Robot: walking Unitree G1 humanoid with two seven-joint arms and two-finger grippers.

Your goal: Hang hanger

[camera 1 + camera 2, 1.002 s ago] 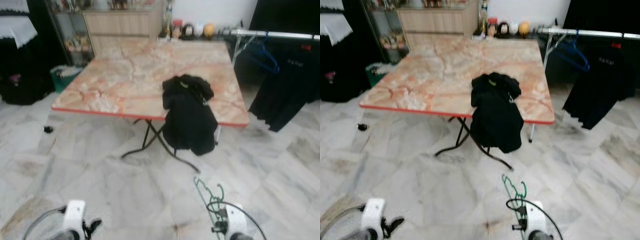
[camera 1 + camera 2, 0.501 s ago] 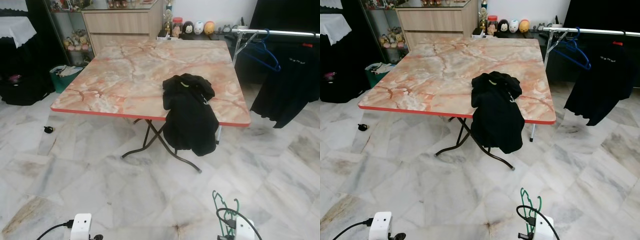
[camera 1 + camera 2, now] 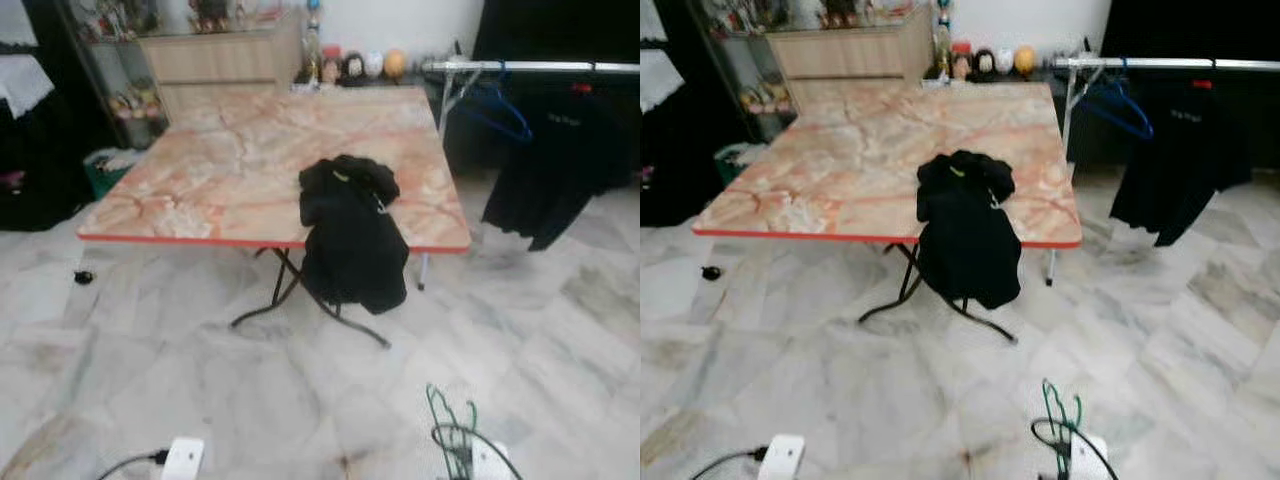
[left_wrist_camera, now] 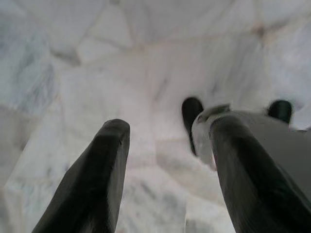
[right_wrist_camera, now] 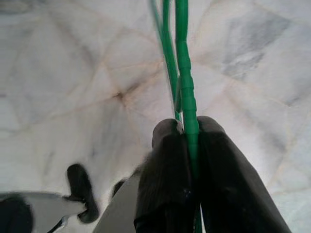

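Head stereo pair: high viewpoint, facing forward and down across the marble floor (image 3: pixel 180 360) to the desk (image 3: pixel 240 160) and the clothes rail (image 3: pixel 540 67) beyond, both mid-distance. Right eye shows the same scene, shifted slightly sideways. Left wrist camera: looks along the left claw (image 4: pixel 167 170) at floor, close. Right wrist camera: along the right claw (image 5: pixel 189 160), floor close below.

No writing can be read here. The dark shirt (image 3: pixel 548 165) hanging on the rack (image 3: pixel 530 68) bears a small pale mark on its chest, too blurred to make out as letters.
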